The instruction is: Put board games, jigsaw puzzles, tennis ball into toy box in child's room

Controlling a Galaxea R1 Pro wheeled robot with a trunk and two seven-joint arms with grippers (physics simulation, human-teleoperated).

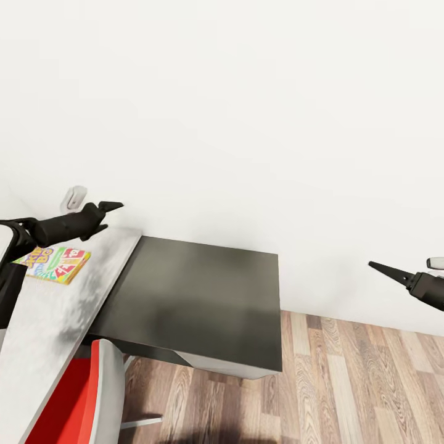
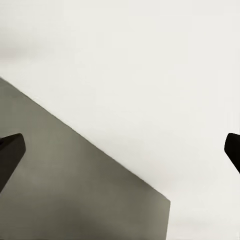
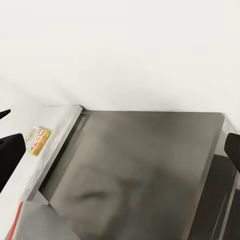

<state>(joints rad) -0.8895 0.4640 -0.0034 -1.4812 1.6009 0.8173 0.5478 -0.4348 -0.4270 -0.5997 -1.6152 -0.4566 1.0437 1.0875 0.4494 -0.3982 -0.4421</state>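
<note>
Head view: one board game (image 1: pixel 52 264) lies flat on the light grey worktop (image 1: pixel 43 333), near its far end by the white wall. Left pincer (image 1: pixel 110 209) hangs just beyond the game toward the wall, apart from it, fingers spread wide and holding nothing. Right pincer (image 1: pixel 385 270) hangs well apart from the game, over the wood floor (image 1: pixel 357 382); released too, nothing between its fingers.

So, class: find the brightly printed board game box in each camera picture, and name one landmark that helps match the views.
Head view: board game lies on the light grey table, at far left.
Left wrist view: not in it.
Right wrist view: board game at left, on the table.
Shared landmark: dark grey panel beside the table.
</note>
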